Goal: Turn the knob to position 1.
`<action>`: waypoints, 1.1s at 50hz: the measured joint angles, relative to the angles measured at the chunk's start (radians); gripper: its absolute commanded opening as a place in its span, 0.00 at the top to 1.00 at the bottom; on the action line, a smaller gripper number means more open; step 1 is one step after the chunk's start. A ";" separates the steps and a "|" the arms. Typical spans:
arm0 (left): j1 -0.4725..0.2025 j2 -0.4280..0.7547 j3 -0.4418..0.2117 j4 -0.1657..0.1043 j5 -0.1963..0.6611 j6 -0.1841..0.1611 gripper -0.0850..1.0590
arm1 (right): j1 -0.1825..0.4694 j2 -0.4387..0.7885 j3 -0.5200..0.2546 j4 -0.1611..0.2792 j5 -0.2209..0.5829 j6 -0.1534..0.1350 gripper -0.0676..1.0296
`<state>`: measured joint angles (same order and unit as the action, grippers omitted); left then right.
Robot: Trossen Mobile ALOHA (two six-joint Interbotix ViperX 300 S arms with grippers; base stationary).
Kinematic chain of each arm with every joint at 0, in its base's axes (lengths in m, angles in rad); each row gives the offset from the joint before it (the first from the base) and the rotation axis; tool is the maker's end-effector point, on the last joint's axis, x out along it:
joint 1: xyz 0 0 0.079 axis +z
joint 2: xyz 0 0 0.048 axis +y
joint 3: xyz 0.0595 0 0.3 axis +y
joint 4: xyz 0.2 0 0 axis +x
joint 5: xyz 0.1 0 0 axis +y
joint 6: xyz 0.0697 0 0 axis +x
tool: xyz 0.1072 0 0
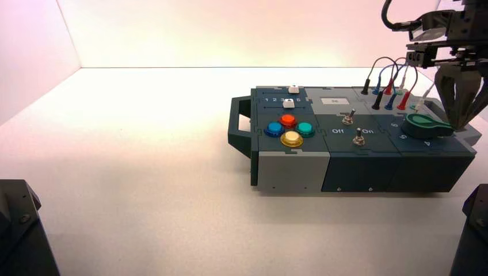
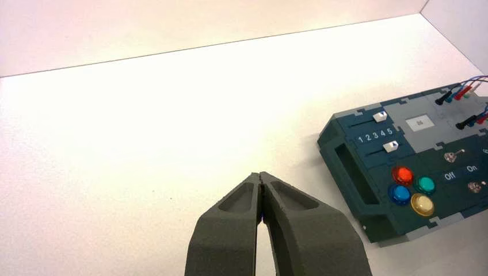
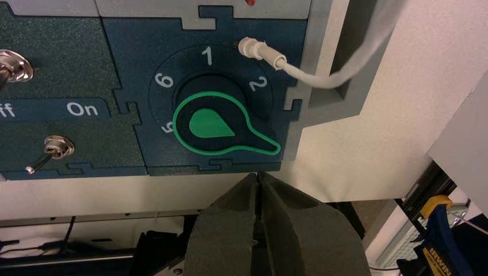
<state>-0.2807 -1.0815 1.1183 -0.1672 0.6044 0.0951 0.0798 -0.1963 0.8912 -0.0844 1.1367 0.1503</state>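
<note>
The knob (image 1: 426, 125) is a dark-green dial with a bright green teardrop top, at the right end of the box (image 1: 351, 167). In the right wrist view the knob (image 3: 210, 123) has its pointer arm (image 3: 262, 144) aimed past the "2", away from the "1" (image 3: 207, 56). My right gripper (image 1: 460, 123) is shut and empty. It hangs by the box's front edge, near the right corner, next to the pointer arm's tip, and its closed tips (image 3: 259, 174) are clear of the knob. My left gripper (image 2: 260, 174) is shut and empty over the bare table, far left of the box.
A white cable (image 3: 299, 69) is plugged in between the "1" and "2". Two metal toggle switches (image 1: 348, 119) (image 1: 358, 137) stand by the "Off/On" label. Coloured push buttons (image 1: 288, 129), two sliders (image 1: 292, 96), plugged wires (image 1: 391, 86) and a side handle (image 1: 239, 123) are also on the box.
</note>
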 measured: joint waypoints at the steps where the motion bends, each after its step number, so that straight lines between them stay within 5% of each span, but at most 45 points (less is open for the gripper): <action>1: 0.000 0.000 0.000 0.002 0.000 0.000 0.95 | 0.002 0.002 0.002 0.000 0.000 0.002 0.96; 55: 0.000 -0.005 0.000 0.002 0.000 -0.002 0.95 | 0.002 0.115 -0.017 -0.018 -0.021 0.015 0.96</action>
<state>-0.2807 -1.0861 1.1183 -0.1657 0.6044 0.0936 0.0813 -0.0813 0.8744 -0.1028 1.1152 0.1657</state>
